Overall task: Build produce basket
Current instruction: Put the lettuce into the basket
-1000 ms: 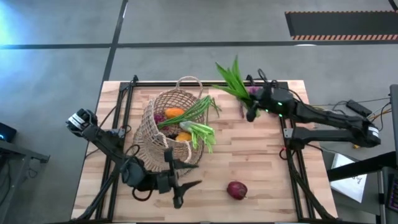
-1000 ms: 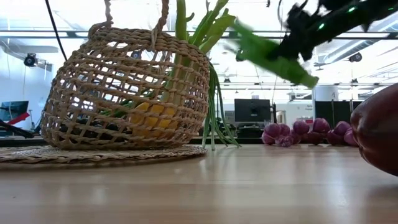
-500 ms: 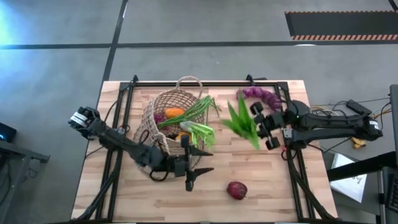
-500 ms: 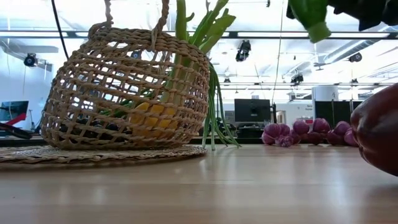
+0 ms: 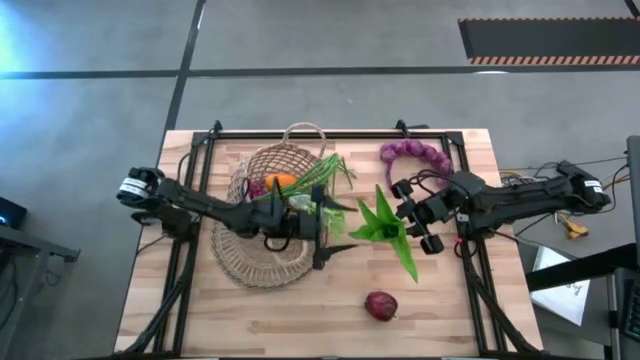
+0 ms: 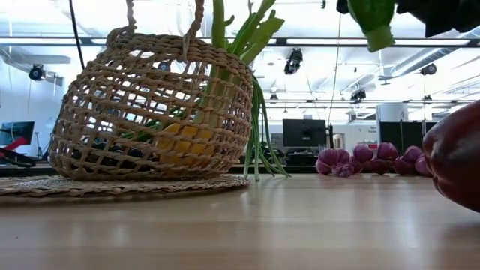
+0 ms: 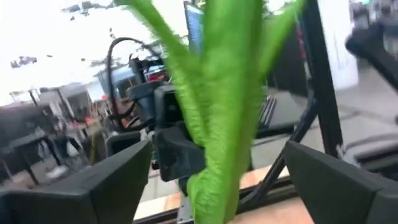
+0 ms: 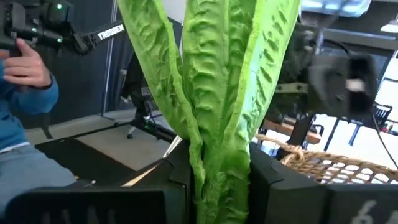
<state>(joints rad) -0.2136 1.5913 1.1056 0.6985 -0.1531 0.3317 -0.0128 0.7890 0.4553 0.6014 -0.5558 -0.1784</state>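
A: The right gripper (image 5: pixel 418 215) has swung its leafy green bunch (image 5: pixel 388 228) in from the far right corner toward the middle, and now hangs just right of the basket (image 5: pixel 262 210).

B: And the left gripper (image 5: pixel 325 225) has come up from the near edge, across the basket, to meet it. Looks like a handover, or a guided drop.

A: In the right wrist view the bunch (image 8: pixel 214 93) sits squarely between that arm's fingers (image 8: pixel 174 168), clamped at the stalk, leaves fanning out beyond them.

B: The left one is spread wide, its fingers (image 7: pixel 118 180) either side of the bunch (image 7: pixel 221 106), not touching yet as far as I can tell.

A: The basket already holds the leek (image 5: pixel 315 178) and orange peppers (image 5: pixel 280 182). The string of purple onions (image 5: pixel 410 153) lies far right, the red onion (image 5: pixel 380 305) near the front edge, both waiting.
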